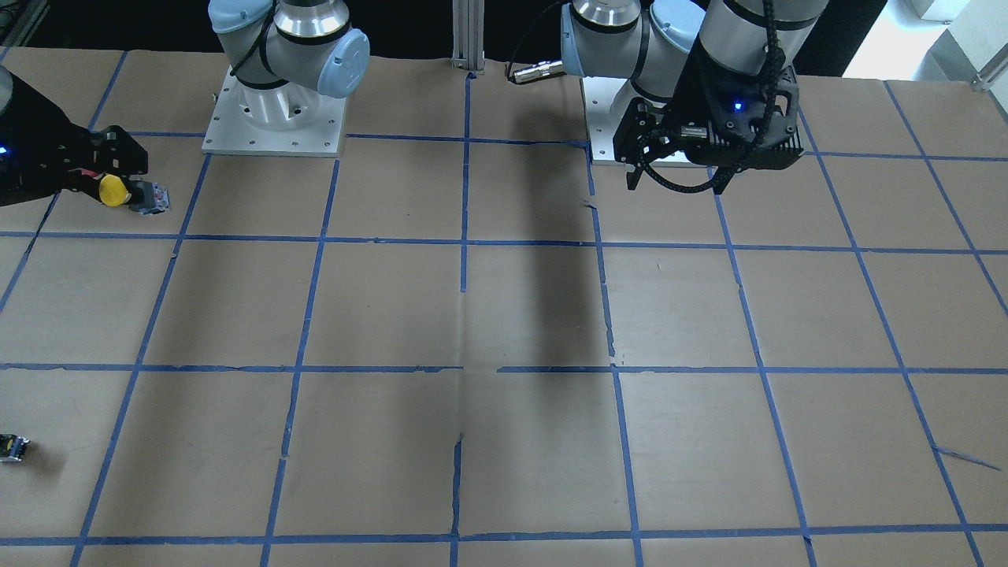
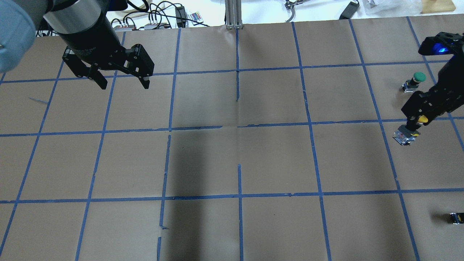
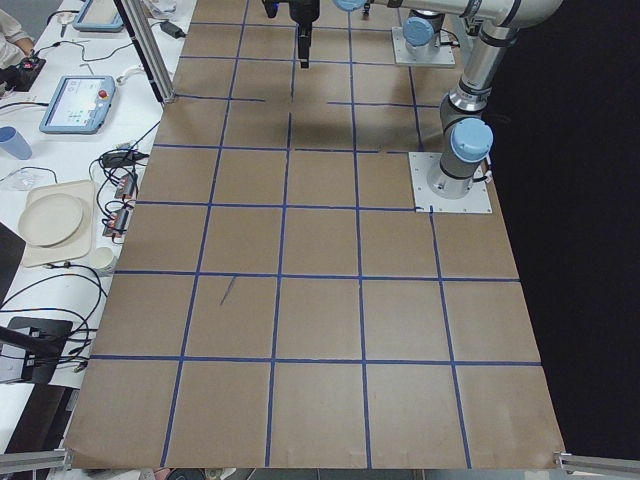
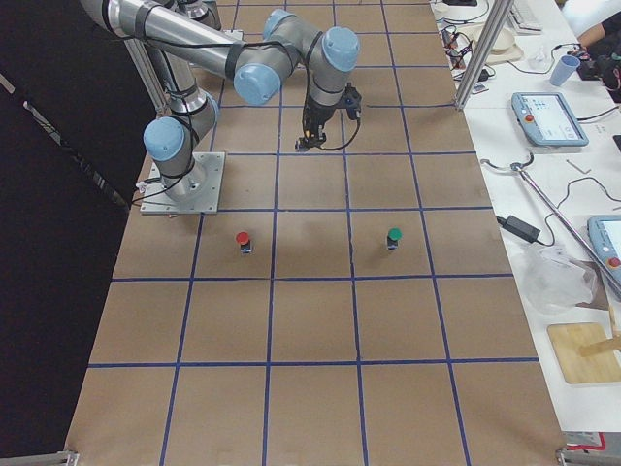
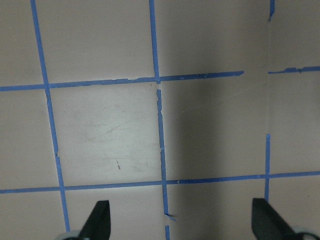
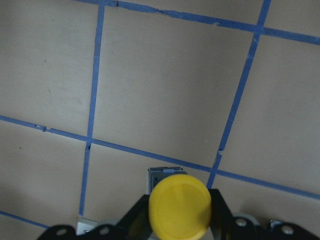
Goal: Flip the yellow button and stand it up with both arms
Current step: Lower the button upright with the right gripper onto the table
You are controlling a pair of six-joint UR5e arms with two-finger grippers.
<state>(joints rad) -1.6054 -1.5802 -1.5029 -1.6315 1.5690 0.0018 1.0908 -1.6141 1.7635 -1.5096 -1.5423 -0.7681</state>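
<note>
The yellow button (image 1: 115, 190) sits in my right gripper (image 1: 110, 185), which is shut on its collar just under the yellow cap. The grey block base (image 1: 150, 197) sticks out past the fingertips. In the overhead view the button (image 2: 421, 119) hangs at the table's right side, base (image 2: 404, 136) pointing away from the gripper (image 2: 417, 121). The right wrist view shows the yellow cap (image 6: 180, 205) between the fingers, over bare paper. My left gripper (image 2: 121, 82) is open and empty, above the far left of the table, and also shows in the front view (image 1: 677, 185) and the left wrist view (image 5: 182, 225).
A green-capped button (image 2: 415, 80) stands just beyond the right gripper. A red-capped button (image 4: 243, 240) stands near the right arm's base plate. In the overhead view its block (image 2: 456, 218) shows at the near right edge, the cap out of the picture. The brown paper table carries a blue tape grid (image 2: 239, 130).
</note>
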